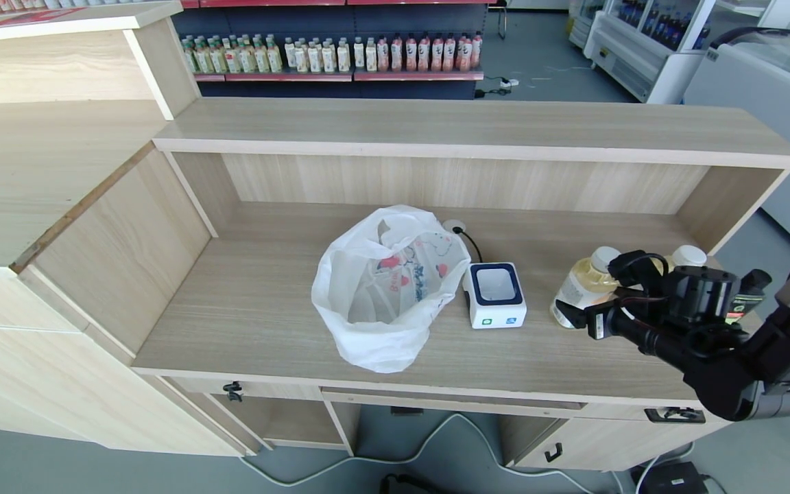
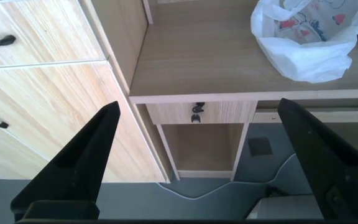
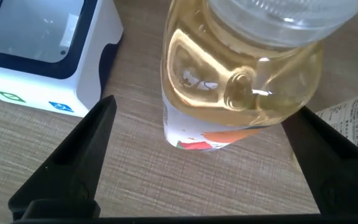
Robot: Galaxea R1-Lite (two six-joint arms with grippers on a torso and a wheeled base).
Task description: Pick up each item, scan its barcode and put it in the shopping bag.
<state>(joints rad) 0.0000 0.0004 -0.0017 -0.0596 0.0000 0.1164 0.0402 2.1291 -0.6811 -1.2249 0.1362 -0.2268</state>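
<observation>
Right wrist view, bottle (image 3: 241, 81): pale yellow drink with a white cap, standing on the surface (image 1: 265, 322) directly ahead of the right hand (image 3: 202, 112), between its two fingers (image 3: 67, 174).
Bottle axis: upright as far as can be told, so it crosses the line from finger to finger; a side grasp about the body looks fitting.
Right hand: spread wide and holding nothing; neither finger appears to touch the bottle.
Nearer arm: right, by far. The left hand (image 2: 199, 106), open and empty, hangs off the surface's front edge, well apart from the bottle.
Second bottle (image 1: 688, 255): just beyond the right hand, toward the back of the surface.
Scanner (image 1: 495, 295): near the right hand, toward the robot's left.
Shopping bag (image 1: 385, 288): beyond the scanner from the right hand, mouth open, nearer the left hand.
Next move (judged): close on the bottle, lift it, and carry it leftward to the scanner.
</observation>
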